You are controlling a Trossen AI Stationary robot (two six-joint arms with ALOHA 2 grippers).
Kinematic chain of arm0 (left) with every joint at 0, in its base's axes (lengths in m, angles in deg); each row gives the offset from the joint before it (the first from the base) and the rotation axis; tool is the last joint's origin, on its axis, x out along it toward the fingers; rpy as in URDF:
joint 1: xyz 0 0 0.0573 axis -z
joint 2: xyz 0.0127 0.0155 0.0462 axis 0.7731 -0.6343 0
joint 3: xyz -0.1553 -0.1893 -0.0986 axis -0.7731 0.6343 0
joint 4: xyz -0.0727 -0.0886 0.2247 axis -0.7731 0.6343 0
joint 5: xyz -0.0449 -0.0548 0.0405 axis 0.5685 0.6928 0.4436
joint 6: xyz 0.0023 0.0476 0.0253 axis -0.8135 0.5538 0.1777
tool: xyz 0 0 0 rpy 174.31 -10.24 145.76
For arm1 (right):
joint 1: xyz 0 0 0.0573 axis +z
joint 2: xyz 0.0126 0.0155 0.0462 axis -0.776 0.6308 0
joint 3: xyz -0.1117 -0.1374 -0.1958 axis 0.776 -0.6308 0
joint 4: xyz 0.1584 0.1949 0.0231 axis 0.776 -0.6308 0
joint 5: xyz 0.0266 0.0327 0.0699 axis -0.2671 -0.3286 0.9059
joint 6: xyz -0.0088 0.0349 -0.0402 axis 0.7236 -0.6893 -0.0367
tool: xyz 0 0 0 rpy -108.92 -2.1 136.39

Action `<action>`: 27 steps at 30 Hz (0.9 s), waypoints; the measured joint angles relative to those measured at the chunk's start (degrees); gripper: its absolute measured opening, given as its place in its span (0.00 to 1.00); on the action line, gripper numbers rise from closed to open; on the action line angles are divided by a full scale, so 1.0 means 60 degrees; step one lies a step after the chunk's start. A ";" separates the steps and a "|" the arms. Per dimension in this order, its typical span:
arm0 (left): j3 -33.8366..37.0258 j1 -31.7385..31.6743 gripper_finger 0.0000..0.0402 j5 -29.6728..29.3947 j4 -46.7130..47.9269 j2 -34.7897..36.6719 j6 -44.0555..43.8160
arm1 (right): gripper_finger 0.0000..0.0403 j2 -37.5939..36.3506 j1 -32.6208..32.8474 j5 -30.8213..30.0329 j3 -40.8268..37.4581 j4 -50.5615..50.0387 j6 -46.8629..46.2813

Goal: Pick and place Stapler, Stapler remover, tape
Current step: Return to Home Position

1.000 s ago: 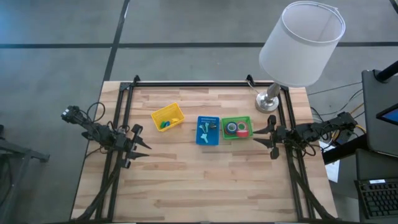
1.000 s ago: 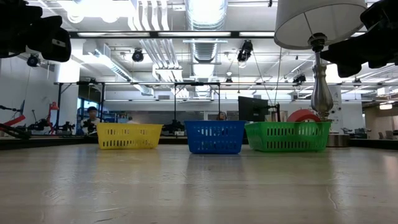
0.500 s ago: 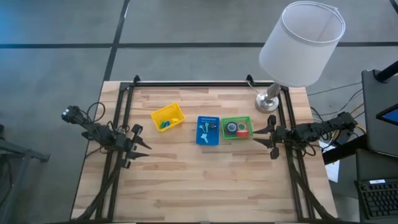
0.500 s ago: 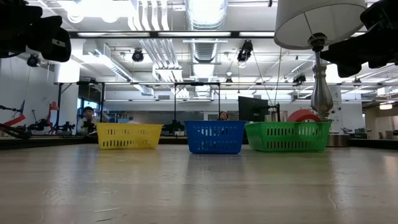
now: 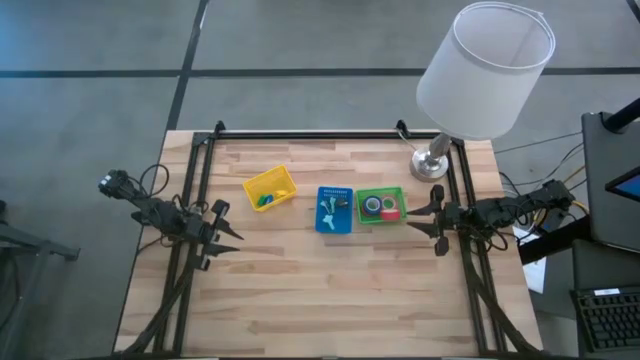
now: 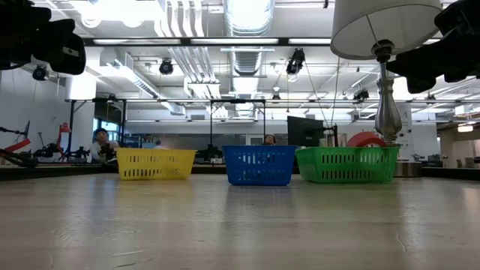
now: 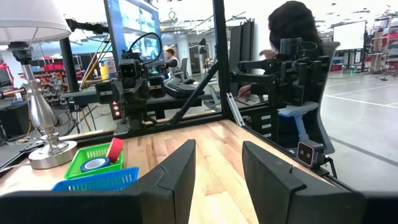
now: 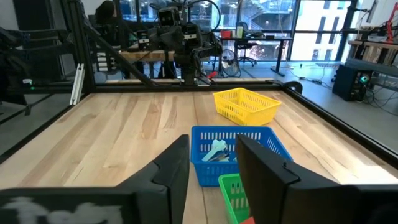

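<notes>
Three small baskets stand in a row on the table: yellow (image 5: 269, 187), blue (image 5: 334, 210) and green (image 5: 381, 206). The green one holds tape rolls, a blue roll (image 5: 372, 206) and a red roll (image 5: 389, 208); the red roll stands on edge (image 7: 114, 149) beside the blue one (image 7: 94, 164). Pale blue pieces (image 8: 215, 151) lie in the blue basket. A small blue and green thing (image 5: 264, 200) lies in the yellow basket. My left gripper (image 5: 232, 231) is open at the table's left edge. My right gripper (image 5: 413, 222) is open just right of the green basket. Neither holds anything.
A table lamp stands at the far right corner, its metal base (image 5: 431, 166) behind the green basket and its white shade (image 5: 485, 70) overhead. A black frame rail (image 5: 310, 135) runs round the table. Bare wood (image 5: 330, 290) lies on the near side of the baskets. People show in the room beyond.
</notes>
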 joint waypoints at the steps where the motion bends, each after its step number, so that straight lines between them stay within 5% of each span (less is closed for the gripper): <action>1: 0.0000 0.0002 0.34 0.0000 0.0000 0.0004 -0.0001 | 0.32 -0.0001 -0.0003 -0.0001 0.0000 -0.0001 0.0012; 27: 0.0000 0.0001 0.34 0.0000 0.0000 0.0002 0.0000 | 0.32 0.0001 -0.0001 0.0001 0.0004 0.0000 0.0015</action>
